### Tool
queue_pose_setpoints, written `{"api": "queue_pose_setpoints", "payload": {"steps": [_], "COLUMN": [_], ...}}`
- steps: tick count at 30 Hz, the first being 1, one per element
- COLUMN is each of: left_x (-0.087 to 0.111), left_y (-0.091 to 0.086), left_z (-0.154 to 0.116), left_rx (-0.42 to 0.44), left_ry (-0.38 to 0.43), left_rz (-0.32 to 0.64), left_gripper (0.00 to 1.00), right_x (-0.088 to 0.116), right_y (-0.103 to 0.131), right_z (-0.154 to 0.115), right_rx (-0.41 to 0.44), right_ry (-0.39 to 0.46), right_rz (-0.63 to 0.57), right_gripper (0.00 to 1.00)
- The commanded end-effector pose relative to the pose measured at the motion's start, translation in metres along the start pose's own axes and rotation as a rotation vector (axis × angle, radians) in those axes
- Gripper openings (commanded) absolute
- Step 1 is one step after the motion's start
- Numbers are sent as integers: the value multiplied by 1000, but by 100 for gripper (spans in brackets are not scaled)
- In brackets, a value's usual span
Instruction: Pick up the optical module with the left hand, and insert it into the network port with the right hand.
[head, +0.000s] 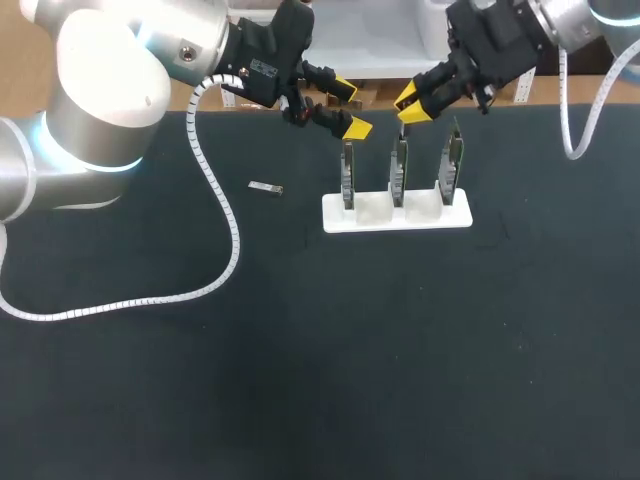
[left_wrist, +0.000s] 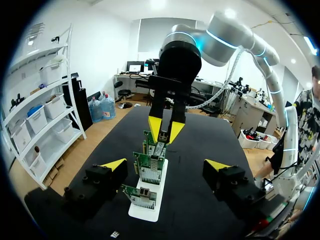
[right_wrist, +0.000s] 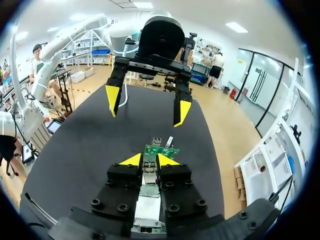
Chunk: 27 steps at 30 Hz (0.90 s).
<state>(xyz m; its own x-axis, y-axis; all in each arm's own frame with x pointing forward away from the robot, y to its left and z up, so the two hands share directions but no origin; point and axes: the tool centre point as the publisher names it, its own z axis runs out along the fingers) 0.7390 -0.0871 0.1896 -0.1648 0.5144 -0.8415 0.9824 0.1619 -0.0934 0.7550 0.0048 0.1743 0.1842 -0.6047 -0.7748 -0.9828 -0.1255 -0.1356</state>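
My right gripper (head: 409, 104) hangs over the middle of three upright network cards (head: 399, 170), shut on a small silvery optical module (right_wrist: 149, 169). The module sits at the top port of that card (left_wrist: 151, 167). The cards stand in a white stand (head: 455, 215). My left gripper (head: 350, 108) hovers open and holds nothing, just above and behind the left card (head: 348, 172). From the right wrist view, its yellow fingertips (right_wrist: 182, 111) stand wide apart ahead of the cards. A second optical module (head: 266, 187) lies loose on the black table, left of the stand.
The black table mat (head: 320, 350) stretches wide toward the front. A white coiled cable (head: 215, 200) from my left arm loops over the table's left part. A white box (head: 370, 35) sits beyond the far edge.
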Motion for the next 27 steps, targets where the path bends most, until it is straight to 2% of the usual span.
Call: {"api": "queue_pose_setpoints", "payload": {"steps": [1, 27], "left_x": [-1, -1], "left_y": [-1, -1], "left_z": [0, 0], "left_rx": [-3, -3], "left_ry": [6, 6], "left_rz": [-3, -3], "left_gripper": [100, 100], "right_x": [0, -1], "right_y": [-3, -3], "right_z": [2, 3], "right_rx": [-11, -2], "right_ry": [4, -5], "right_rz": [0, 7], "right_gripper": [0, 0]}}
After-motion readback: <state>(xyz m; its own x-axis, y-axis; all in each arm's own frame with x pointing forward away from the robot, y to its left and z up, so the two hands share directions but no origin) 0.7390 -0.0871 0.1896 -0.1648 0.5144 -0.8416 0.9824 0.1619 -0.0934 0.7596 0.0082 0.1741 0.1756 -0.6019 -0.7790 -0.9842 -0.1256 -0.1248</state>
